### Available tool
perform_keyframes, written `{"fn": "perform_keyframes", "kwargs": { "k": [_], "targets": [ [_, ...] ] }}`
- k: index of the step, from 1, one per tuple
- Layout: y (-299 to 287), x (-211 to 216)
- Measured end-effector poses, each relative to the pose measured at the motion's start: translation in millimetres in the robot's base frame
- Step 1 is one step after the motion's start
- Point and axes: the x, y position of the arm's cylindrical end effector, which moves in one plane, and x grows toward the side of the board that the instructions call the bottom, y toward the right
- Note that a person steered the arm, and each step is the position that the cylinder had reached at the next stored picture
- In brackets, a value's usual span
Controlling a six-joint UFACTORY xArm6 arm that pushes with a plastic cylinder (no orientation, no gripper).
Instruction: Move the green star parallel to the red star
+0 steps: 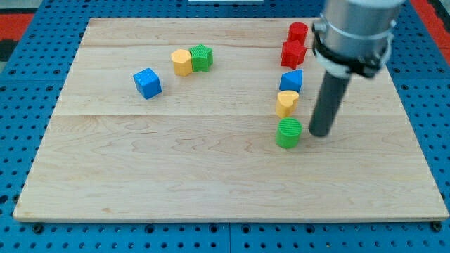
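The green star (201,57) lies at the view's upper left of centre and touches a yellow hexagon block (182,62) on its left. The red star (293,53) lies at the upper right, second in a column of blocks. My tip (320,133) rests on the board at the right, just right of a green round block (289,133) with a narrow gap between them. The tip is far to the right of and below the green star.
The right column runs from top to bottom: a red block (298,32), the red star, a blue block (291,80), a yellow heart (287,103), the green round block. A blue cube (148,83) lies at the left. The wooden board (176,176) sits on a blue pegboard.
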Motion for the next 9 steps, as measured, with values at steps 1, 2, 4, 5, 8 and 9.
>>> {"fn": "perform_keyframes", "kwargs": {
  "k": [1,2,4,5,8,9],
  "targets": [
    [-40,49],
    [-80,50],
    [-104,12],
    [-87,-3],
    [-120,-3],
    [-130,-41]
  ]
}}
